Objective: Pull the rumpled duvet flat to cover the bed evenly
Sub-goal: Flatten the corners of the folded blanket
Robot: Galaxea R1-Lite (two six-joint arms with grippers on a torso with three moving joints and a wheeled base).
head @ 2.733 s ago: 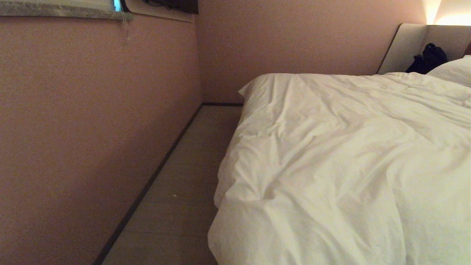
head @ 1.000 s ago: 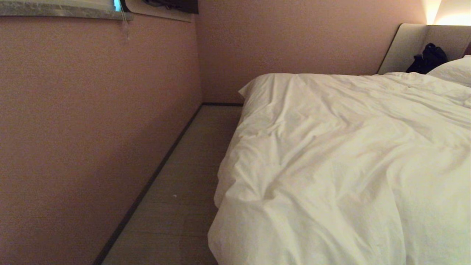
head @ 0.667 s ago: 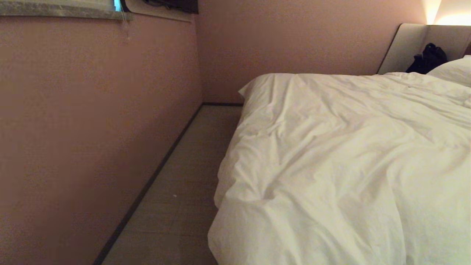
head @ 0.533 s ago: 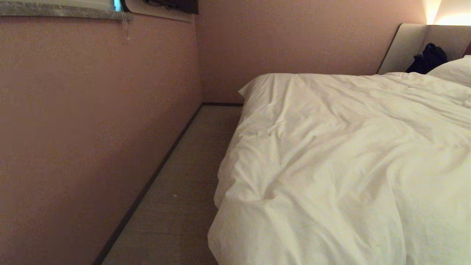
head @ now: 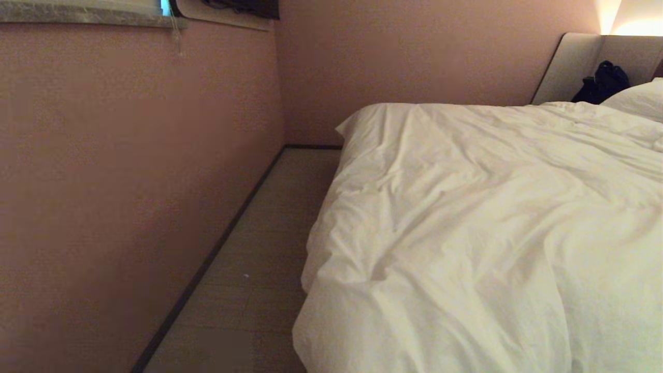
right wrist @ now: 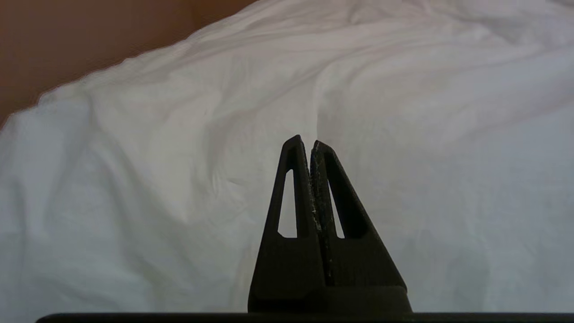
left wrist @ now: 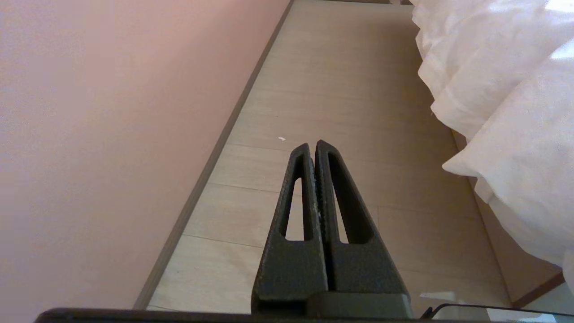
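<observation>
Room: we face a plain pink wall (head: 129,181) on our left, with a strip of pale wood-plank floor (head: 259,248) running between it and the bed; a lamp glows at the far right.
Bed: the wide low bed (left wrist: 515,264) fills the right of our head view; its padded beige headboard (head: 575,67) stands at the far right, a dark bundle we cannot identify resting against it.
Duvet: the thick, puffy white cotton duvet (head: 481,223) lies over the mattress, creased in long diagonal folds, its left edge bulging and hanging unevenly over the side near the floor.
Pillow: a plump white pillow (head: 639,98) shows at the far right edge.
Left gripper: our black two-fingered left gripper (left wrist: 312,146) hangs over the floor, left of the drooping duvet edge, fingers pressed together, holding nothing.
Right gripper: our black right gripper (right wrist: 306,140) points across the duvet's top, fingers closed and empty; whether the tips touch the fabric we cannot tell.
Progress: we judge the duvet not yet evenly spread.
Risks: with both grippers closed, a grab would only push the cloth. Pinching just the thin cover could let it slip free. Pulling from one side alone may drag the duvet off toward the floor.
</observation>
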